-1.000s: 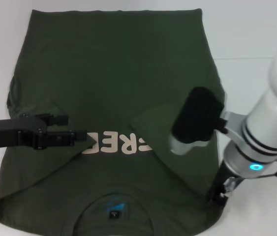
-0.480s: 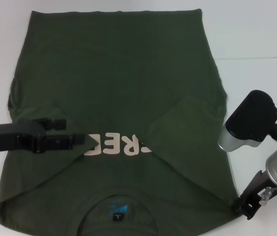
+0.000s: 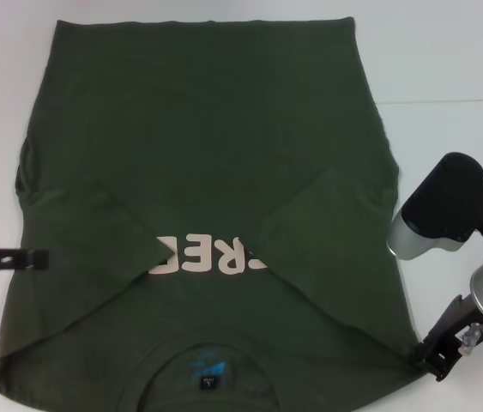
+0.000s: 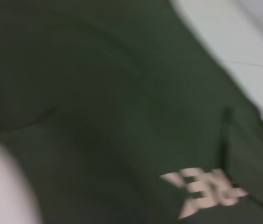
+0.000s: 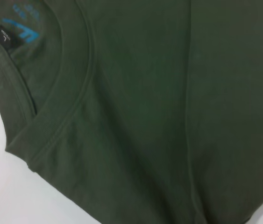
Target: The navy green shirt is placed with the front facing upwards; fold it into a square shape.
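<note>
Olive-green cotton fills most of the head view: the navy green shirt (image 3: pixel 198 197) is laid flat on the white table (image 3: pixel 447 60), collar at 6 o'clock, hem at 12 o'clock. Both sleeves are seen turned inward over the chest, so that the pale lettering (image 3: pixel 209 255) is covered at each end. The blue-printed neck label (image 3: pixel 204 375) is visible inside the collar.

The left gripper (image 3: pixel 18 258) is found at 9 o'clock, at the shirt's edge; whether its fingers are released or clenched cannot be told. The right gripper (image 3: pixel 444 349) is placed at 4 to 5 o'clock, at the shoulder corner, its fingers low against the table; they are closed on the cloth, and no cloth is seen held by the left gripper.

Several risks may be judged from this layout. The sleeve flaps lie loose and slightly puffed, so they could be dragged open if the next grasp is taken too close to them or if the cloth is pulled sideways. If only the top layer is pinched at a corner, the lower layer would be left behind and the fold skewed. A lopsided square could also result if the two sides are lifted unevenly.

The table is smooth, white and matte, with a faint seam line at 2 o'clock. Nothing of the room beyond the table is shown.
</note>
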Tool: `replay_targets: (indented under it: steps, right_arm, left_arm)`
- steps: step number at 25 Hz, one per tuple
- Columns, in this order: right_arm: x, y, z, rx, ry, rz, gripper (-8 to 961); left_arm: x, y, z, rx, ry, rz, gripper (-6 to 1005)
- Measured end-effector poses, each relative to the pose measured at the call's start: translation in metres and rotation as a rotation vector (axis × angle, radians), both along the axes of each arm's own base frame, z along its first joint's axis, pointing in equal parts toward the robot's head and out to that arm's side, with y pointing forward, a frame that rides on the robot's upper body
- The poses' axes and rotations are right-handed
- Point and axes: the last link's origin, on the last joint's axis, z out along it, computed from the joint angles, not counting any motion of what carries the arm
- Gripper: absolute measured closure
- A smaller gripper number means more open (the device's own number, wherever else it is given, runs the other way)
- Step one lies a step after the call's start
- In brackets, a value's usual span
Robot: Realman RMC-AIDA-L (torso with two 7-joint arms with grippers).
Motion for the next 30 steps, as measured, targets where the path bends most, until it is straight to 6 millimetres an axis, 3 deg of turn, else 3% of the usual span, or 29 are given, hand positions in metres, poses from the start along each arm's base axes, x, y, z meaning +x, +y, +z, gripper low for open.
replay_targets:
  steps: [5, 11, 16, 23, 25, 30]
  right_arm:
    - [-0.005, 0.005, 0.004, 0.007, 0.005, 0.014, 928]
    - [-0.010, 0.008, 0.007, 0.008, 0.010, 0.026, 928]
    - [-0.014, 0.011, 0.007, 0.007, 0.011, 0.041, 928]
    - [-0.016, 0.013, 0.008, 0.008, 0.012, 0.048, 928]
    - [-0.016, 0.013, 0.008, 0.008, 0.012, 0.048, 928]
    - [-0.018, 0.014, 0.008, 0.008, 0.012, 0.052, 927]
  left_arm:
    - [0.001, -0.019, 0.021, -0.025, 0.050, 0.187, 72]
    - [-0.012, -0.021, 0.003, -0.104, 0.176, 0.312, 72]
    - [-0.011, -0.012, -0.017, -0.163, 0.270, 0.316, 72]
    - [-0.011, -0.007, -0.027, -0.195, 0.316, 0.312, 72]
    - [-0.011, -0.007, -0.029, -0.207, 0.314, 0.311, 207]
    - [-0.012, -0.006, -0.033, -0.230, 0.309, 0.309, 207]
